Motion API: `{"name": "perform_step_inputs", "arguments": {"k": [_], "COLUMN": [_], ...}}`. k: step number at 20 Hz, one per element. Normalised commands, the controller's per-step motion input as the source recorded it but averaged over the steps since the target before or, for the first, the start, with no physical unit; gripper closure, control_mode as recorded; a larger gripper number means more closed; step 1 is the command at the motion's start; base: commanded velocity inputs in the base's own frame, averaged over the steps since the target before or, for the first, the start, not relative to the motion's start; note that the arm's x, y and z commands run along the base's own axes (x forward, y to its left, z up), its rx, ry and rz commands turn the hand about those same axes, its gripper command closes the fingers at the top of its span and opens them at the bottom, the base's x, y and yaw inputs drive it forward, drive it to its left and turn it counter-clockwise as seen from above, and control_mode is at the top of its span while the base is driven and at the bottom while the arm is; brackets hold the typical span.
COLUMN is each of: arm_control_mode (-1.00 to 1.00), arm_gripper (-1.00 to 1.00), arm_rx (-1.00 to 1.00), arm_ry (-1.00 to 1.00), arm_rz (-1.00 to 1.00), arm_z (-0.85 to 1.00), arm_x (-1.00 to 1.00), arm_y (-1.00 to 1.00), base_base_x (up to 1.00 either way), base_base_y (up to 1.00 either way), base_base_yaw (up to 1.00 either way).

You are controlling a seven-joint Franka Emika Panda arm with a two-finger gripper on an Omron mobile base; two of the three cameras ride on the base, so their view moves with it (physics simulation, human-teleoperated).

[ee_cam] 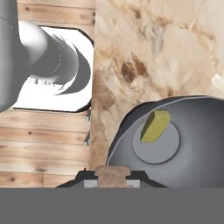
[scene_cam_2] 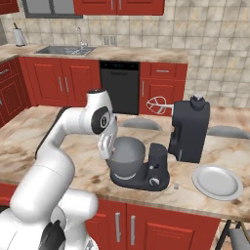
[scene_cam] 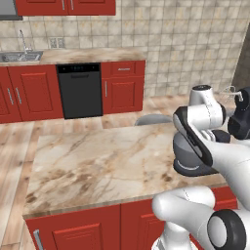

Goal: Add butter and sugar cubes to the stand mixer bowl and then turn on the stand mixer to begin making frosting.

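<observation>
A small tan-brown sugar cube (ee_cam: pixel 112 174) is being pinched between the nearly closed fingertips of the gripper (ee_cam: pixel 112 180), which is being held just above the near rim of the stand mixer bowl (ee_cam: pixel 192 131). In the right base view the gripper (scene_cam_2: pixel 107 146) is being hung at the bowl's (scene_cam_2: pixel 128 157) left edge, over its opening. Inside the bowl, a yellow stick of butter (ee_cam: pixel 155 126) is lying on the flat bottom, so the butter step is judged done. No other cube is being seen in the bowl, so the sugar step is judged as only being started: this cube is yet to be released. Around the bowl, the stand mixer (scene_cam_2: pixel 188 132) is standing with its head tilted back and its whisk (scene_cam_2: pixel 157 105) lifted clear. Beyond the bowl's base, a white plate (scene_cam_2: pixel 218 181) is lying on the counter (scene_cam_2: pixel 83 168). Switching on at the silver knob (scene_cam_2: pixel 154 182) is judged still to be done.
</observation>
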Motion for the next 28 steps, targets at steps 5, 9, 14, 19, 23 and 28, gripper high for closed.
{"name": "perform_step_inputs", "arguments": {"k": [5, 9, 14, 19, 23, 28], "arm_control_mode": [-1.00, -1.00, -1.00, -1.00, -1.00, -1.00], "arm_gripper": [1.00, 1.00, 1.00, -1.00, -1.00, -1.00], "arm_rx": [0.00, 0.00, 0.00, 0.00, 0.00, 0.00], "arm_ry": [0.00, 0.00, 0.00, 0.00, 0.00, -0.02], "arm_rz": [0.00, 0.00, 0.00, 0.00, 0.00, 0.00], "arm_z": [-0.11, -0.04, -0.04, -0.12, -0.07, 0.06], "arm_x": [0.09, 0.23, 0.25, 0.17, 0.09, -0.01], "arm_y": [-0.01, 0.00, 0.00, 0.00, 0.00, 0.00], "base_base_x": [0.00, 0.00, 0.00, 0.00, 0.00, 0.00], "base_base_y": [0.00, 0.00, 0.00, 0.00, 0.00, 0.00], "base_base_yaw": [0.00, 0.00, 0.00, 0.00, 0.00, 0.00]}}
